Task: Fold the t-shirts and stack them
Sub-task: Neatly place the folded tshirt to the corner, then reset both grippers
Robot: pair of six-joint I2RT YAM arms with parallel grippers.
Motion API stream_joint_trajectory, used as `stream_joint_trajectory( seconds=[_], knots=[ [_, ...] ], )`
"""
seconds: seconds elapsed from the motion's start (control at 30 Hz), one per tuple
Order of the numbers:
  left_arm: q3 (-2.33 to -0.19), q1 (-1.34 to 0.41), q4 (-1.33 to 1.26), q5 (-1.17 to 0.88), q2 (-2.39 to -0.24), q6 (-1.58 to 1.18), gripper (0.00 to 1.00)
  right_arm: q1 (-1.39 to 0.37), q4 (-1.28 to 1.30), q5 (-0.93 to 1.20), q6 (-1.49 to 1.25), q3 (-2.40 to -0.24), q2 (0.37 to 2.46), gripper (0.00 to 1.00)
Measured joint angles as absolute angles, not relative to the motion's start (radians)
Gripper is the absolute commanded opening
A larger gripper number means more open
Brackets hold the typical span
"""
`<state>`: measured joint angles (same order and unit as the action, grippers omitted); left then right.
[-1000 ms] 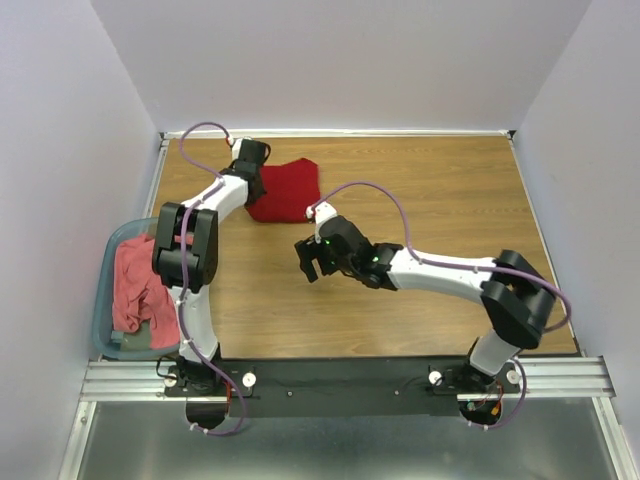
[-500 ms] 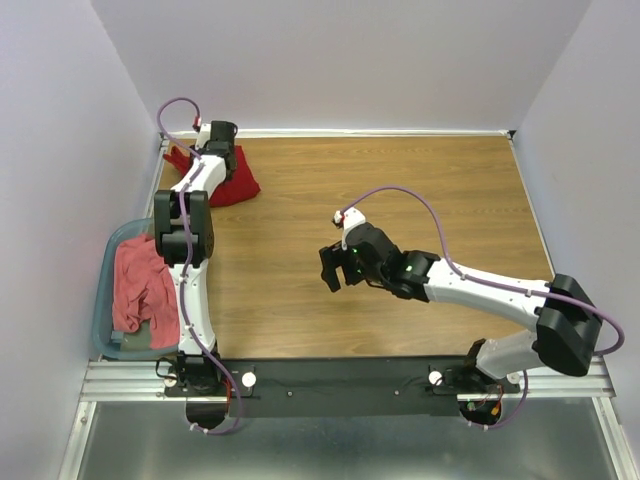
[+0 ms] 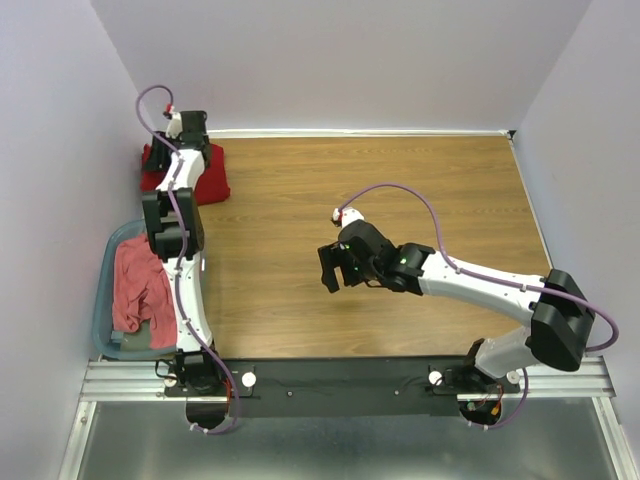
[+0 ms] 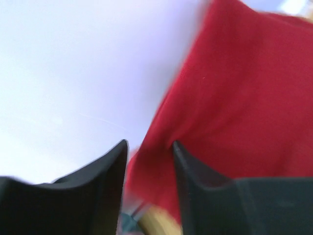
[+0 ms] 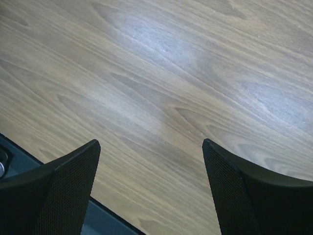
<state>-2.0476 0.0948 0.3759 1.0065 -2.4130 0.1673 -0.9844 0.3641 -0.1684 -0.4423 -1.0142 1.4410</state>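
The crimson t-shirt lies bunched at the table's far left corner, partly over the left edge, with my left gripper directly above it. In the left wrist view the red cloth fills the right side. The left gripper has its jaws apart, with a fold of the cloth showing in the gap. The view is blurred. The coral-pink t-shirt sits crumpled in the blue-grey tub. My right gripper hangs open over bare wood at mid-table; nothing is between its fingers.
The tub stands off the table's left edge beside the left arm's base. White walls close in the back and both sides. The black rail with the arm bases runs along the near edge.
The left arm has swung the crimson t-shirt from the back middle to the far left corner, and its jaws have parted. The right arm drew back to the right, then stayed still.
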Motion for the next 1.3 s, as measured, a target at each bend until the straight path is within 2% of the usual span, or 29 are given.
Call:
stream_joint_trajectory(
  seconds=[0.1,0.27,0.33,0.43,0.6,0.67,0.83,1.03,1.07,1.17,1.3],
  knots=[
    [-2.070,0.126,0.353,1.023,-2.412,0.167,0.74,-0.984,0.383,-0.168,-0.446,-1.016,1.445,0.91],
    [-2.070,0.130,0.361,0.982,-2.395,0.123,0.74,-0.984,0.403,-0.169,-0.447,-1.016,1.445,0.91],
    [-2.070,0.096,0.374,0.910,-2.371,0.085,0.70,-0.984,0.407,-0.171,-0.447,-1.015,1.444,0.91],
    [-2.070,0.043,0.393,0.764,-2.333,0.020,0.67,-0.984,0.407,-0.176,-0.446,-1.011,1.436,0.91],
    [-2.058,-0.019,0.440,0.471,-2.280,-0.116,0.69,-0.984,0.414,-0.207,-0.446,-0.990,1.389,0.92],
    [-1.992,-0.020,0.433,0.355,-2.234,-0.165,0.70,-0.984,0.414,-0.231,-0.447,-0.980,1.363,0.94],
    [-1.662,-0.029,0.394,0.126,-1.933,-0.263,0.75,-0.984,0.422,-0.338,-0.456,-0.973,1.279,0.98],
    [-1.335,-0.130,0.285,-0.012,-1.425,-0.320,0.79,-0.967,0.453,-0.509,-0.485,-0.973,1.176,1.00],
    [-1.279,-0.140,0.266,-0.022,-1.330,-0.323,0.80,-0.961,0.461,-0.543,-0.490,-0.973,1.158,1.00],
    [-1.136,-0.136,0.253,-0.017,-1.066,-0.328,0.90,-0.952,0.479,-0.630,-0.501,-0.975,1.116,1.00],
    [-1.014,-0.128,0.284,0.054,-0.708,-0.325,0.94,-0.946,0.511,-0.746,-0.504,-0.982,1.001,1.00]
  ],
)
